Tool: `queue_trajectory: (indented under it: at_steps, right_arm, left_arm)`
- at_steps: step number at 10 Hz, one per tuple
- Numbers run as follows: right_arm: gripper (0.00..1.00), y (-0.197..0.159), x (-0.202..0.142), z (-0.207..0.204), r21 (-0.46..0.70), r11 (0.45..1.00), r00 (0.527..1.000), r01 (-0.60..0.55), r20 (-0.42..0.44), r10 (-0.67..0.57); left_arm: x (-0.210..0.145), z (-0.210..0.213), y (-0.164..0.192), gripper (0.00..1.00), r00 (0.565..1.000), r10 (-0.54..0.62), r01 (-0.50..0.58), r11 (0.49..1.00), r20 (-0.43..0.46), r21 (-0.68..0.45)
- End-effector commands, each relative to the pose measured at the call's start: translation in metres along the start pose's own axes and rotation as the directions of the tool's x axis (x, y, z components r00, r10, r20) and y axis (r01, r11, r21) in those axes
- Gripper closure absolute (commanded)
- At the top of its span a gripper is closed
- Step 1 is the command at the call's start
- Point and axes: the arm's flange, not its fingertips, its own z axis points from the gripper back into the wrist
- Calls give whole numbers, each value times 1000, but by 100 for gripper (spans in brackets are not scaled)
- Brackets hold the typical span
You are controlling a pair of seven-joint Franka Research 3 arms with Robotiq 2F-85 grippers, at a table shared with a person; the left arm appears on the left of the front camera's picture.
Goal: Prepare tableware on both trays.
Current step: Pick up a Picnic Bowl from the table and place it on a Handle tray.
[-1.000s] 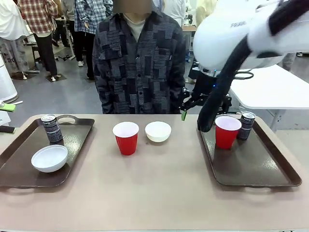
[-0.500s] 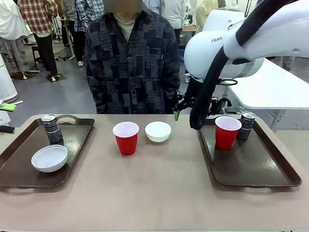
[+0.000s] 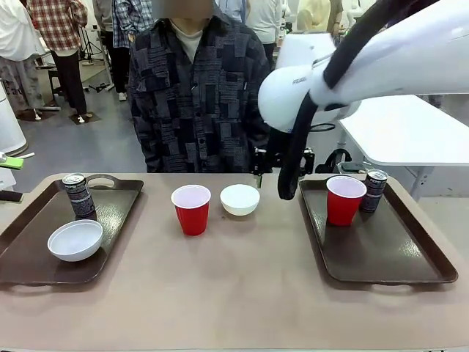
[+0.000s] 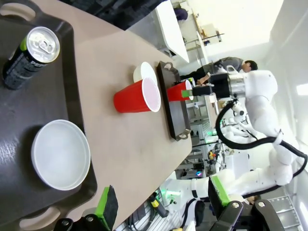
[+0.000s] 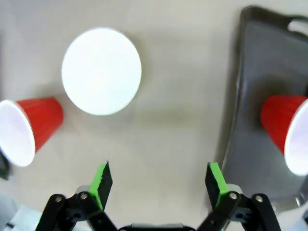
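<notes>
right jaws spread, empty | bare tabletop (image 5: 168, 120) below, bowl (image 5: 101, 71) upper left, tray (image 5: 255, 96) rim at right | left jaws spread, empty

We're looking across a tan table (image 3: 242, 286) onto a smooth grey floor (image 3: 80, 150), all brightly and evenly lit. Off to the right we see a white table (image 3: 410, 136), and far back on the left a few people (image 3: 62, 37) stand about.

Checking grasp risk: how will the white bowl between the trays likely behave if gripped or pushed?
The bowl looks shallow and smooth, so probably light but slippery at the rim. Sitting low and wide, it should slide rather than tip when pushed.
</notes>
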Motion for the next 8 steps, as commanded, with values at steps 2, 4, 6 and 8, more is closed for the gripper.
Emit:
queue_trajectory:
  at_steps: [2,4,6,8]
  right_arm:
    - [0,40,53,-7,-113,992,998,-50,-30,47]
    - [0,51,69,-25,-107,989,995,-98,-6,98]
    - [0,51,74,-54,-49,991,992,-124,-35,123]
    - [9,41,69,-75,-38,994,990,-107,-93,103]
  left_arm:
    - [1,-1,-1,0,1000,-9,10,1000,9,-22]
    - [1,-1,-1,0,1000,-9,10,1000,9,-22]
    - [1,-1,-1,0,1000,-9,10,1000,9,-22]
    - [1,-1,-1,0,1000,-9,10,1000,9,-22]
